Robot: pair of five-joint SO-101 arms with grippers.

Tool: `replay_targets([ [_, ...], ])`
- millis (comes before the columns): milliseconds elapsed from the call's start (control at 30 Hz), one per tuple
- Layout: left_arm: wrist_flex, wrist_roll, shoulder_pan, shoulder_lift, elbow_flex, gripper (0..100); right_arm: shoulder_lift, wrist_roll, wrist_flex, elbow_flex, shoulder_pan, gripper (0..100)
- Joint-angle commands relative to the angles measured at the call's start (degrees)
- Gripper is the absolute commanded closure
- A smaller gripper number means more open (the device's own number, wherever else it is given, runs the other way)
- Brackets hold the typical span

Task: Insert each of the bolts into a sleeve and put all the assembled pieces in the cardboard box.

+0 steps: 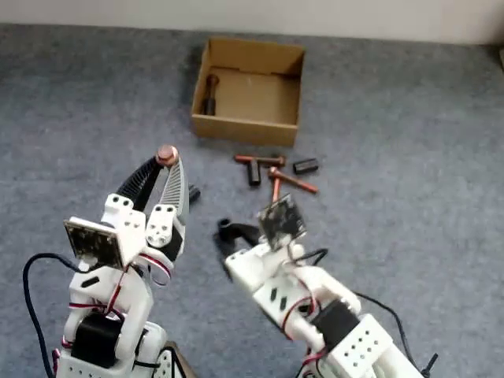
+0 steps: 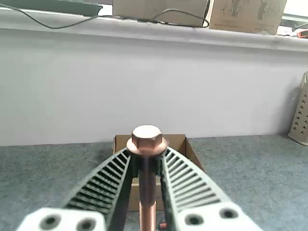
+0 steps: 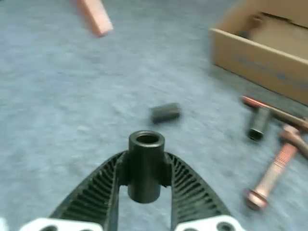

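Grey, felt-like matting [image 1: 409, 118] covers the table, with a pale wall behind it. Fingers of the left gripper [image 2: 147, 154] are closed on a copper bolt [image 2: 147, 180], which stands upright with its hexagonal head above the fingertips and its shank running down between them. Fingers of the right gripper [image 3: 146, 160] are clamped around a black sleeve [image 3: 146, 168], open bore facing up, held clear of the matting. From above, the left arm sits at about 7 o'clock on the table and the right arm at about 5 o'clock, with their grippers near each other but apart. One short loose sleeve [image 1: 193, 191] lies just at 3 o'clock of the left gripper. Farther out, near the table's middle, lies a cluster of spare bolts [image 1: 295, 182] and two more spare sleeves [image 1: 305, 166]. Beyond them, at 12 o'clock, is the cardboard box [image 1: 244, 130], with one assembled piece [image 1: 211, 93] lying against its 9 o'clock wall. This looks like the mating step for a second pair. The next move probably calls for bringing the sleeve's bore under the bolt's lower end, lining up both axes closely, then sliding them together before the trip to the box.
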Motion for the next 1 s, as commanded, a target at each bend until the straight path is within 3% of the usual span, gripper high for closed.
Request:
replay_targets([
  [0,-1.8,-0.1,3.5,-0.6,-0.4,99,-6.4,0.8,-5.0,3.0,-6.0,99.3],
  [200,-1.6,-0.1,8.7,-0.7,-0.5,99,-23.4,10.5,-10.7,15.3,-7.8,99.3],
  [400,-1.0,-0.1,11.3,-0.7,-2.7,99,-22.4,10.6,-11.3,18.1,-5.1,99.4],
  [567,6.8,-0.1,15.3,-0.7,-9.4,99,-23.4,10.6,-14.2,18.4,0.3,99.4],
  [733,11.7,-0.3,17.5,-0.7,-15.7,99,-23.3,10.6,-14.1,18.3,0.7,99.4],
  [967,12.4,-0.4,18.2,-0.7,-14.7,99,-23.3,10.7,-14.1,18.1,0.7,99.4],
])
